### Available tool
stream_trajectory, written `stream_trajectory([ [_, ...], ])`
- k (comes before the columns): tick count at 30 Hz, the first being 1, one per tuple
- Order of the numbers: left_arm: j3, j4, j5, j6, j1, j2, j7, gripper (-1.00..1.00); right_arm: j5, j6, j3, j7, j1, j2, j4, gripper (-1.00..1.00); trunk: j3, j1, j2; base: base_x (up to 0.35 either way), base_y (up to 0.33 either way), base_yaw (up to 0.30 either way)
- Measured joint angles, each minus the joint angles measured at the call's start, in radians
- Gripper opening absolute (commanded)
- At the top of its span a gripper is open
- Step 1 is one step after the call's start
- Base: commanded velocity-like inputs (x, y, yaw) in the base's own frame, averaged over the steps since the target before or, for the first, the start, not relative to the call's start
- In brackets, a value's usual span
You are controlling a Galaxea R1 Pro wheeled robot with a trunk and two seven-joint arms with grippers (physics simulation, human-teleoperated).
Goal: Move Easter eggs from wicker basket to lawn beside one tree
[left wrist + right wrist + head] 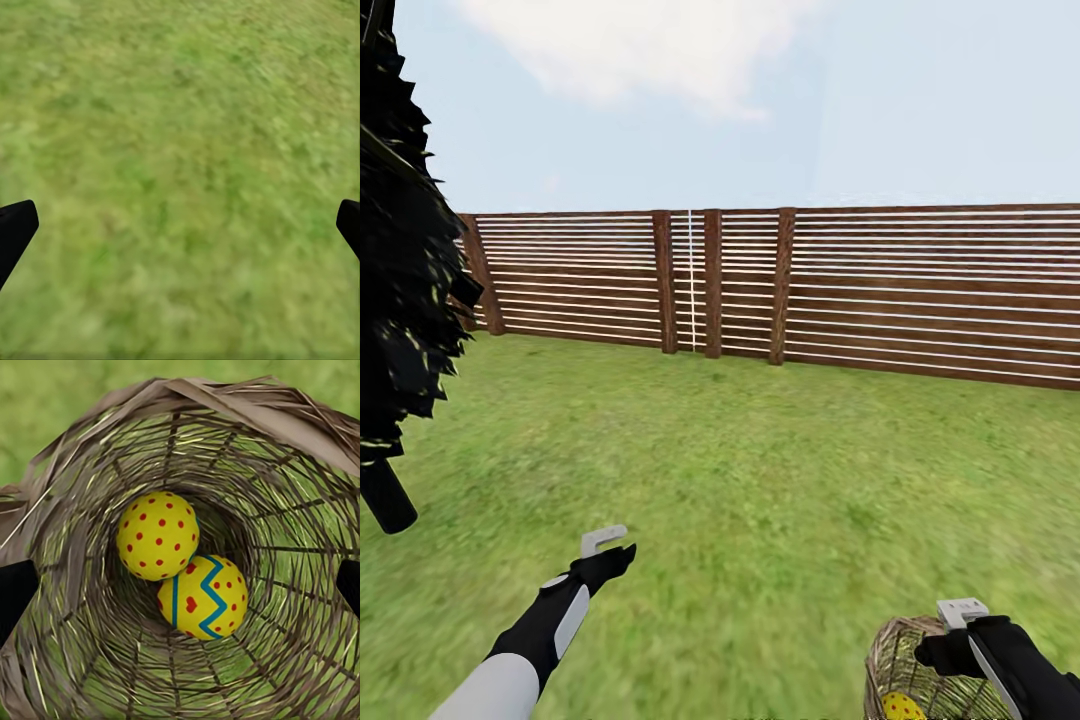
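The wicker basket (890,665) stands on the lawn (760,470) at the lower right of the head view. My right gripper (938,652) hovers over its rim, open. The right wrist view looks straight into the basket (90,472): two Easter eggs lie touching on its bottom, one red-dotted (157,535) and one with a blue zigzag band (202,596). One yellow egg (903,705) shows through the basket's open top. My right gripper (180,585) holds nothing, its fingertips (15,592) wide apart. My left gripper (618,556) hangs open over bare grass (180,150). The tree (395,300) stands at the far left.
A slatted wooden fence (840,290) closes the back of the garden. The tree's dark trunk (385,500) meets the grass to the left of my left arm. Open grass stretches between the tree, the basket and the fence.
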Motion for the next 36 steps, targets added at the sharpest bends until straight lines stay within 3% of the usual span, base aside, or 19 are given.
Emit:
stream_trajectory([
  [36, 0.0, 0.002, 0.0, 0.0, 0.0, -0.002, 0.0, 1.0, 0.0, 0.0, 0.0, 0.0, 0.0, 0.0, 0.0, 1.0, -0.113, 0.138, -0.252, 0.0, 0.0, 0.0],
])
